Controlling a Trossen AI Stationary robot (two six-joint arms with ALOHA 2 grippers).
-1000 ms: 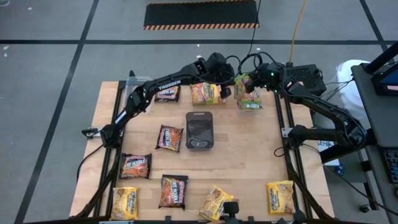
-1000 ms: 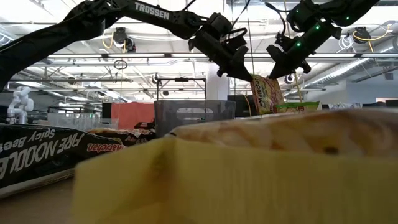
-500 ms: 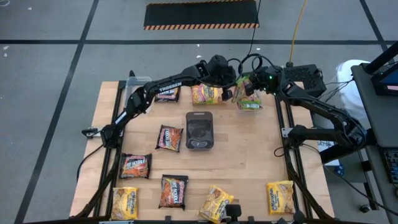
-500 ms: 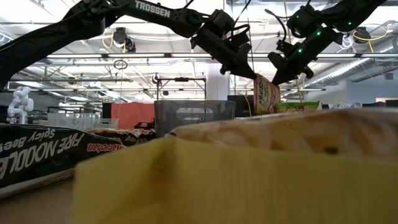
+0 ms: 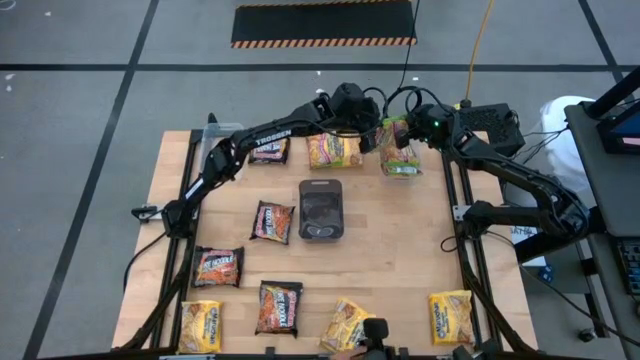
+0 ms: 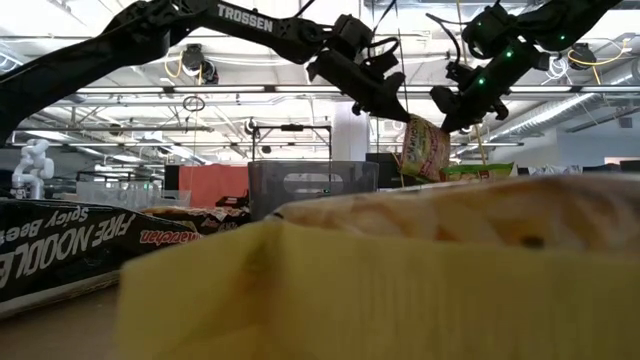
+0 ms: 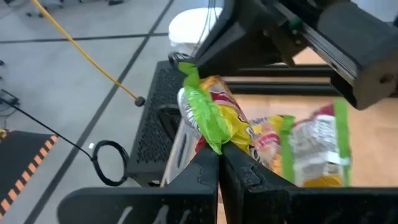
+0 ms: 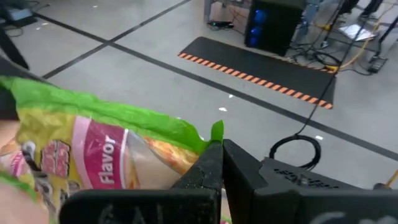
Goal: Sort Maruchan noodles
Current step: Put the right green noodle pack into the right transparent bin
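- Your left gripper (image 7: pixel 219 163) is pinched tight on 1 green edge of the lifted packet (image 6: pixel 424 147); fingers closed to a sliver on the film.
- Your right gripper (image 8: pixel 217 163) is likewise clamped on the other end of the same green edge; the packet hangs between both, tilted, above the table's far right corner.
- Looks like a 2-arm hold or handover mid-sort. Which arm takes it, can't tell.
- Next move, as a guess: 1 gripper should let go before either arm pulls away, or the thin film may stretch or tear. Then carry it to its matching group.
- Directly below lies a second green-edged packet (image 5: pixel 402 163) in a clear bin (image 5: pixel 400 250), so that corner is probably the green pile.
- The held packet: green seams, yellow-orange face with a pink band reading "Flavor", crinkly, soft plastic.
- Rest of the noodles: yellow packet (image 5: pixel 333 151) just beside the grippers, dark packets (image 5: pixel 271 221) scattered at left, yellow ones (image 5: pixel 451 317) along the near edge.
- Dark grey tray (image 5: pixel 321 210) sits mid-table, nothing in it that I can make out.
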